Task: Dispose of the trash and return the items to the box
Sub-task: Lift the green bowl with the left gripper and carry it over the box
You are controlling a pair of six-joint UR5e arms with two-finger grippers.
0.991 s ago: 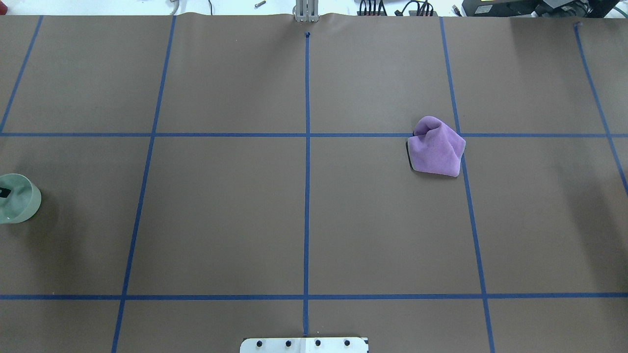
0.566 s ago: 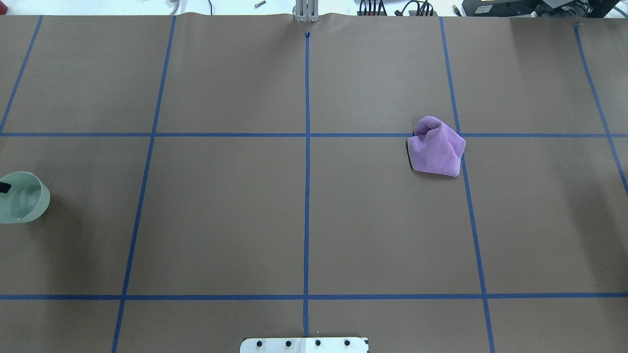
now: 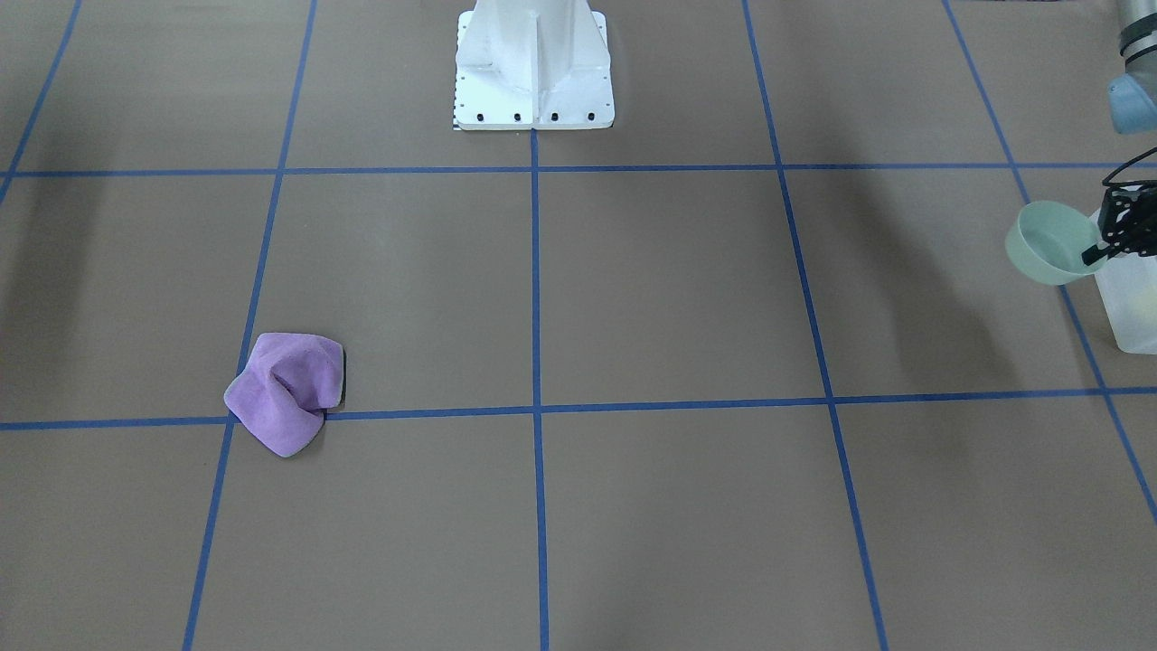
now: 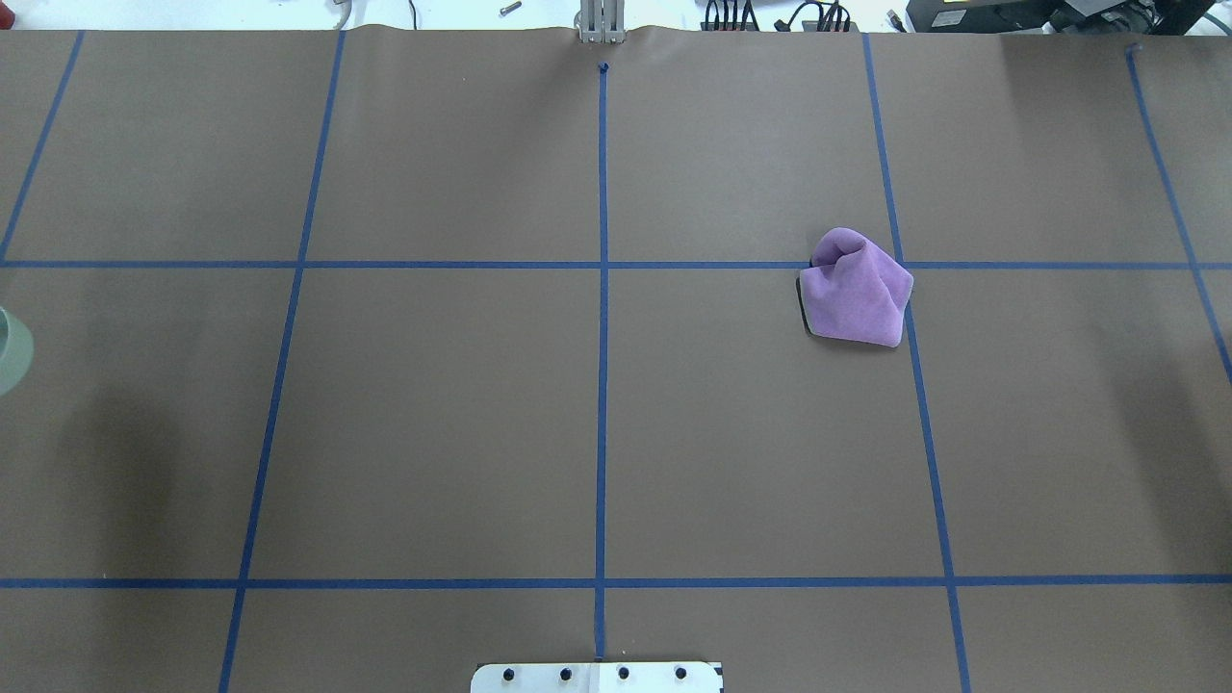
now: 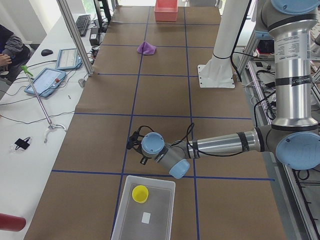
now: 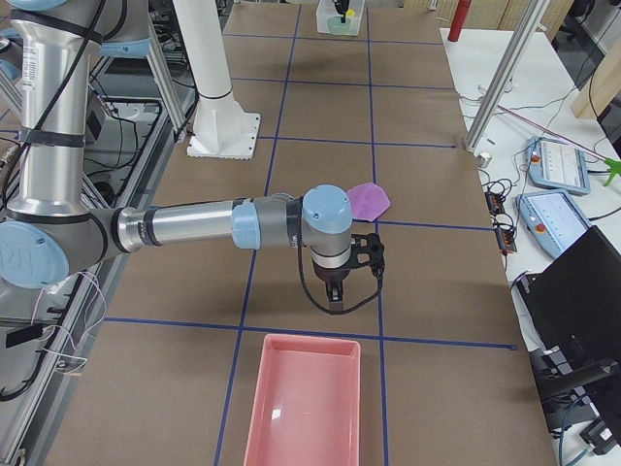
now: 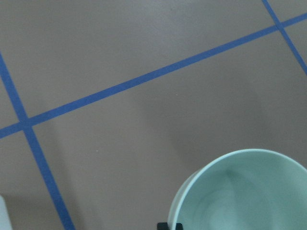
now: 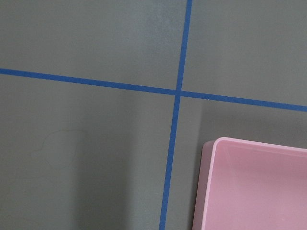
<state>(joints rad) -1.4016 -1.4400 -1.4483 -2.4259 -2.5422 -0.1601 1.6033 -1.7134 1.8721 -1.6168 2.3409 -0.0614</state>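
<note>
Two items: a yellow cup (image 5: pixel 140 193) and a mint-green bowl (image 3: pixel 1048 244) are the things going back into the frosted white box (image 5: pixel 160 200).
Yellow cup: it is sitting inside the box, so I am counting that part as done.
Mint-green bowl: it is hanging in the air, tipped a little. It is just beside the box and not in it yet.
Left gripper (image 3: pixel 1096 254): it is clamping the bowl by its rim.
Right gripper (image 6: pixel 335 291): it is hovering over the table (image 4: pixel 433 433) near the pink bin (image 6: pixel 306 398). I am seeing nothing in it, but I cannot tell if its fingers are apart or together.
Purple cloth (image 4: pixel 856 287): it is lying crumpled on the brown table, well apart from the box and from the pink bin.
Done: one item, the cup, is looking finished.
Left to do: the bowl is needing a short move over the box and a letting go. If the cloth is the trash, it is waiting to be picked up, and I am guessing it belongs in the pink bin.
How far: I am judging it about halfway.
</note>
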